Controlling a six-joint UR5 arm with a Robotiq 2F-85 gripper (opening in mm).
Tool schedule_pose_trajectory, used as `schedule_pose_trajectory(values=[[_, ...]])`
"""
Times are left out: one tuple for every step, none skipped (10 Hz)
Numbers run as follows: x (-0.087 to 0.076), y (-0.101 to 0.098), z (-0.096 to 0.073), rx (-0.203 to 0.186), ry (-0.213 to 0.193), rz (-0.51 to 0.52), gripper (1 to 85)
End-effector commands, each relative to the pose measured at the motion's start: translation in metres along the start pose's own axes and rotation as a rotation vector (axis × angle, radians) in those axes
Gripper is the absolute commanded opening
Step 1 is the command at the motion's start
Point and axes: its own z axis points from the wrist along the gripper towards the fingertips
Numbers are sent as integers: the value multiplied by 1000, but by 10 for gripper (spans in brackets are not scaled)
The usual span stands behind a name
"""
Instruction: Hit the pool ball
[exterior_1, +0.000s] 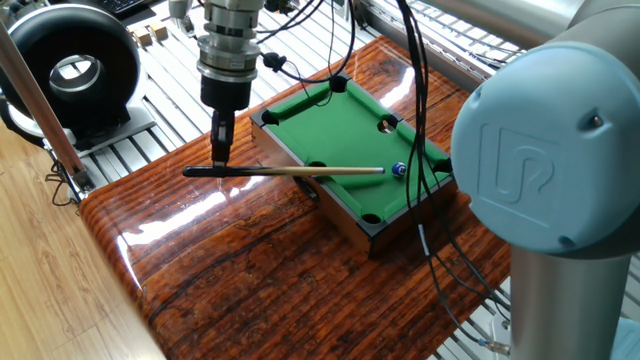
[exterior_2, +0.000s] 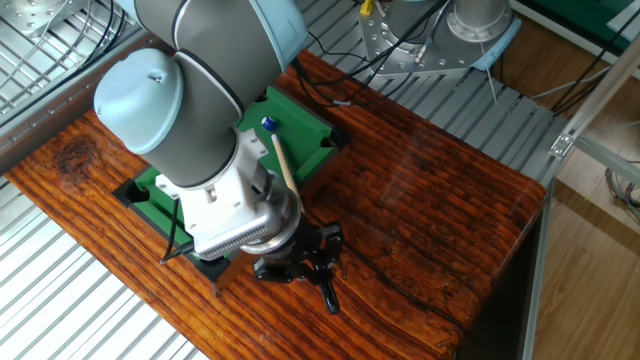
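The pool ball (exterior_1: 398, 171), tiny, dark blue with a white patch, lies on the green felt of the mini pool table (exterior_1: 340, 125) near its right rail. It also shows in the other fixed view (exterior_2: 268, 124). My gripper (exterior_1: 218, 162) points down left of the table and is shut on the dark butt of the thin wooden cue (exterior_1: 300, 169). The cue lies level, and its pale tip stands just short of the ball. In the other fixed view my arm hides most of the table (exterior_2: 310, 135), and the gripper (exterior_2: 318, 275) holds the cue (exterior_2: 284, 166) low over the wood.
The pool table stands on a glossy wooden tabletop (exterior_1: 250, 260) with pockets along its rails. A black round device (exterior_1: 75, 65) stands at the back left. Cables (exterior_1: 425, 245) hang past the table's right corner. My arm's large joint (exterior_1: 545, 170) fills the right foreground.
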Motion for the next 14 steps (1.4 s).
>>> schedule_pose_trajectory(values=[[8,-1,2,-42,-19,11,10],[16,-2,2,-59,-15,23,10],[29,-5,0,-69,7,30,10],[40,-10,-2,-66,30,31,10],[45,-9,-4,-77,39,35,10],[49,-10,-5,-75,53,44,10],[47,-8,-5,-80,53,47,10],[46,-7,-6,-80,49,51,10],[37,-9,-6,-70,20,50,10],[28,-21,-8,-26,-3,31,10],[15,-30,-16,8,-47,9,10],[9,-27,-31,1,-80,23,10],[19,-28,-46,6,-66,39,10],[21,-18,-59,-35,-81,53,10]])
